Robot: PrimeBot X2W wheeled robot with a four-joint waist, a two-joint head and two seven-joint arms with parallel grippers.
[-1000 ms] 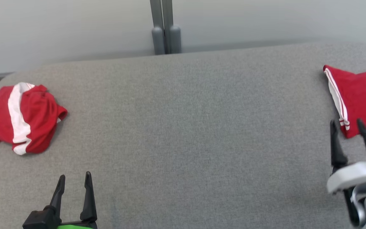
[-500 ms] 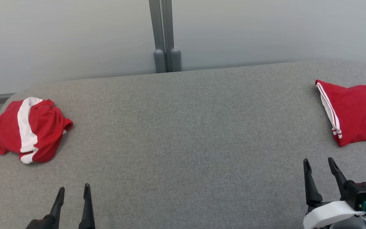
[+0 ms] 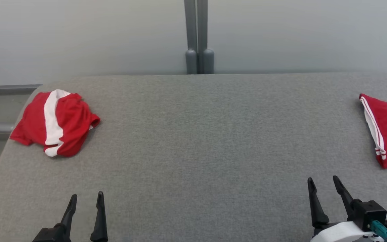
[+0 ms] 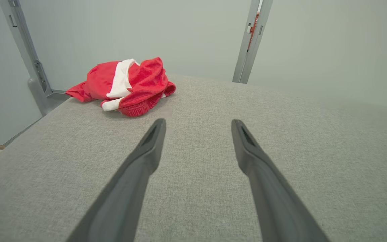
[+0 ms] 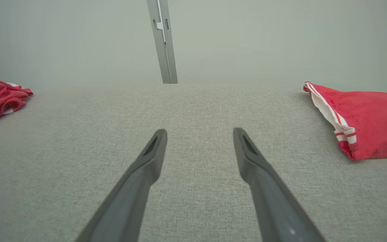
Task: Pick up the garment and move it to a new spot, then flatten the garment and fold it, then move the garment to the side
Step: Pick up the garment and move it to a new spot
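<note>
The crumpled garment (image 3: 57,122) lies ahead and left of the left gripper (image 3: 87,195), the nearer one; the right gripper (image 3: 323,178) stands well right of it. Both are spread, holding nothing.

The left claw (image 3: 87,194) is low over the counter's (image 3: 193,141) near edge, toward its left corner. Its two dark fingers (image 4: 146,158) are spread wide and point toward the far edge, with nothing between them. The right claw (image 3: 323,178) is toward the near right corner, jaws equally wide and empty, above its white wrist (image 3: 339,233).
</note>
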